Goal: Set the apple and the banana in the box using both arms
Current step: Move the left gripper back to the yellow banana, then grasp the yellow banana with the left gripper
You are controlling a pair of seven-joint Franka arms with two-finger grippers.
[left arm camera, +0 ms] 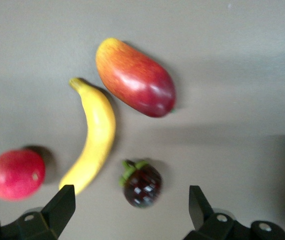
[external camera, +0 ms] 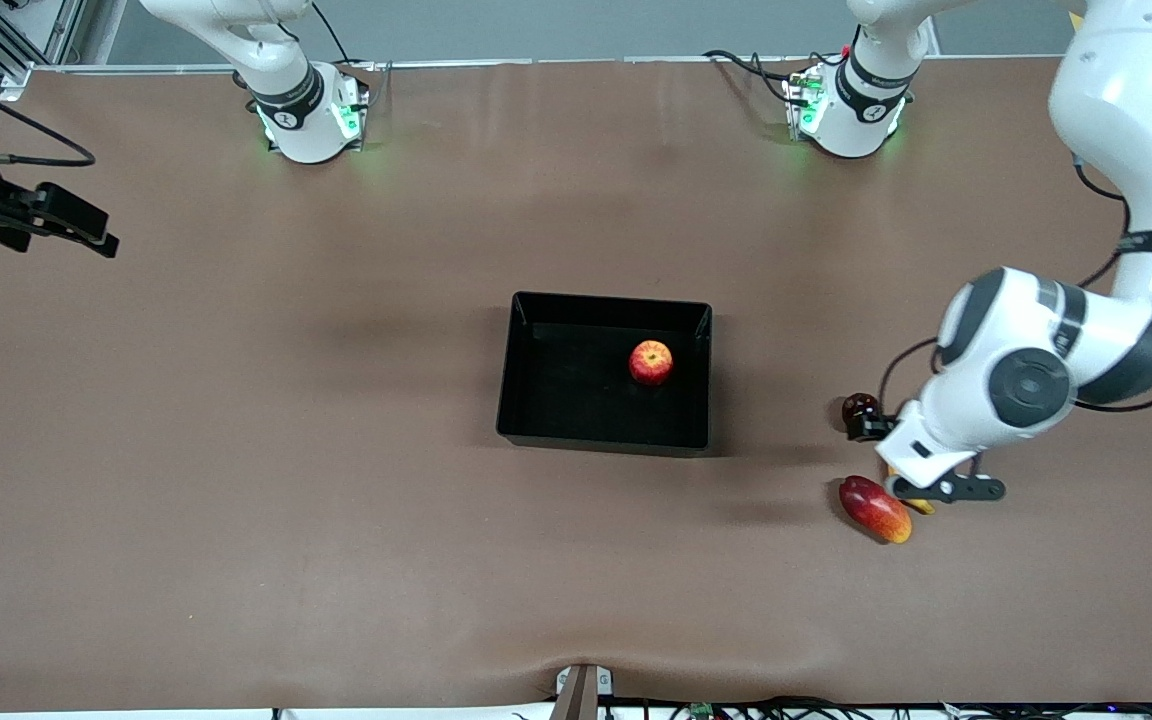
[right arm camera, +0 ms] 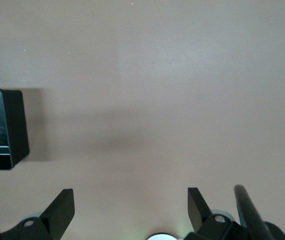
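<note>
The apple point(external camera: 651, 362), red with yellowish streaks, lies inside the black box point(external camera: 536, 400) at mid-table. The yellow curved banana point(left arm camera: 96, 132) lies on the table toward the left arm's end. In the front view only its tip point(external camera: 921, 506) shows under the left arm's hand. My left gripper point(left arm camera: 131, 192) hangs open above the fruit cluster point(external camera: 921, 462), holding nothing. My right gripper point(right arm camera: 131, 195) is open and empty over bare table at the right arm's end point(external camera: 66, 222). A corner of the box point(right arm camera: 5, 127) shows in the right wrist view.
Beside the banana lie a red-and-yellow mango-like fruit point(left arm camera: 135, 77) point(external camera: 874, 508), a dark mangosteen with a green cap point(left arm camera: 141, 183) point(external camera: 858, 408) and a plain pinkish-red round fruit point(left arm camera: 15, 174). The brown table point(external camera: 286, 450) stretches wide around the box.
</note>
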